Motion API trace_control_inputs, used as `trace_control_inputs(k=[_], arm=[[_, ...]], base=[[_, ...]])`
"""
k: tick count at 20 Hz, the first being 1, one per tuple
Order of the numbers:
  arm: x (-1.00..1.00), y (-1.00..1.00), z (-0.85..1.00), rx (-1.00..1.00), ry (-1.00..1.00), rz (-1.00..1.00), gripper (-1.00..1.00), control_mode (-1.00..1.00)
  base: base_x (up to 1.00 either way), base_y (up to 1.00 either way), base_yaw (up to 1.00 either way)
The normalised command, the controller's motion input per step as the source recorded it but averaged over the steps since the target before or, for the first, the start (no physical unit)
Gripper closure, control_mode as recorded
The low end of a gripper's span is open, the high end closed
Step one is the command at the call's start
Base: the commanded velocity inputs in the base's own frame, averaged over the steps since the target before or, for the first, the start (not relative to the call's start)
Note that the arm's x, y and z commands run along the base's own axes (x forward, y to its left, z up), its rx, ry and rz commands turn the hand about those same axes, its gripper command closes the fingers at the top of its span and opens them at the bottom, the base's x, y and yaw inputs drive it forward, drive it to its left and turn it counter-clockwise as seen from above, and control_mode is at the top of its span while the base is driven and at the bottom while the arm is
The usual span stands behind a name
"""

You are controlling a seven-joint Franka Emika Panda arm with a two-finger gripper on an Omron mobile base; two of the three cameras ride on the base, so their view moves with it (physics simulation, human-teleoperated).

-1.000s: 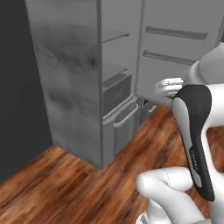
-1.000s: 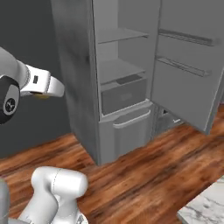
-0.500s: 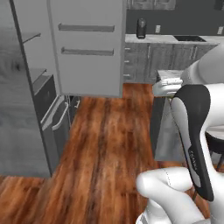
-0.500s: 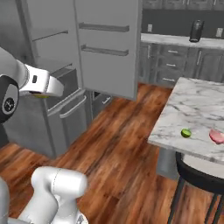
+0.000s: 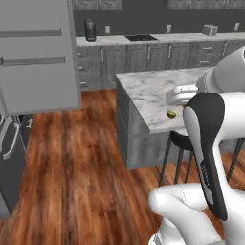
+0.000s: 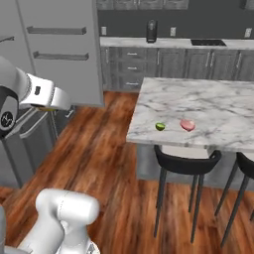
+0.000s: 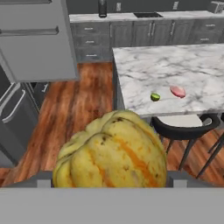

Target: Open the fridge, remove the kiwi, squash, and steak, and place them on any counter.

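Directly ahead of the gripper (image 7: 109, 186), pressed up against the hand camera, sits the squash (image 7: 111, 151), yellow-orange and ribbed, so large in the hand view that it hides both finger tips; the jaws seem clamped on it, though the pads themselves cannot be made out. Beyond and to the right of the squash lies the counter (image 7: 144, 74), with the kiwi (image 7: 155, 97) and the steak (image 7: 177, 91) near each other close to its front edge, apart from one another. From the right base view the kiwi (image 6: 160, 126) and steak (image 6: 187, 125) appear small and soft-edged. Off to the gripper's left the fridge (image 7: 37, 39) stands with its door swung open, its top cut off.
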Motion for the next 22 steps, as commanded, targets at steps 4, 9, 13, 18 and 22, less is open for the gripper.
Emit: trace_control_inputs(k=[4,9,13,18,22], arm=[[0.0,0.0,0.0,0.0,0.0,0.0,1.0,1.0],[0.0,0.0,0.0,0.0,0.0,0.0,1.0,1.0],[0.0,0.0,0.0,0.0,0.0,0.0,1.0,1.0],[0.0,0.0,0.0,0.0,0.0,0.0,1.0,1.0],[0.0,0.0,0.0,0.0,0.0,0.0,1.0,1.0]], base=[[0.32,-0.72,-0.01],[0.67,-0.9,0.03],[0.97,-0.96,0.08],[1.0,-0.72,0.07],[0.86,-0.25,0.08]])
